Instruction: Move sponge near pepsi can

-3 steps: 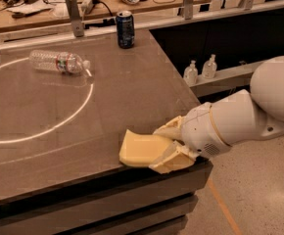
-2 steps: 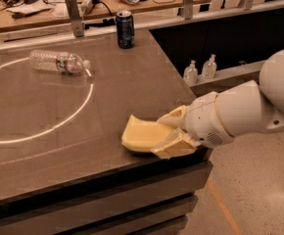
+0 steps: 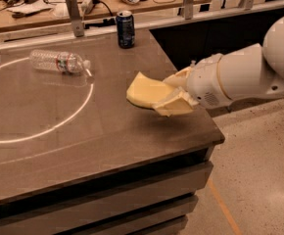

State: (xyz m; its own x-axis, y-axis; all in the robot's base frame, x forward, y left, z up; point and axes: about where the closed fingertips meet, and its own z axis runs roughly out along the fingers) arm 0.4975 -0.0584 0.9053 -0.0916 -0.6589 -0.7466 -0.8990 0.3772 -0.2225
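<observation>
The sponge [image 3: 146,91] is clamped in the end effector [image 3: 175,93] and appears lifted off the tabletop [image 3: 59,146] (a shadow lies under it), well apart from the pepsi can [image 3: 126,29]; pickup is judged done, carry to the can and release are left

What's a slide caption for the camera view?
Pincer grips the sponge over the table's right side, pepsi can upright at far edge.
</observation>
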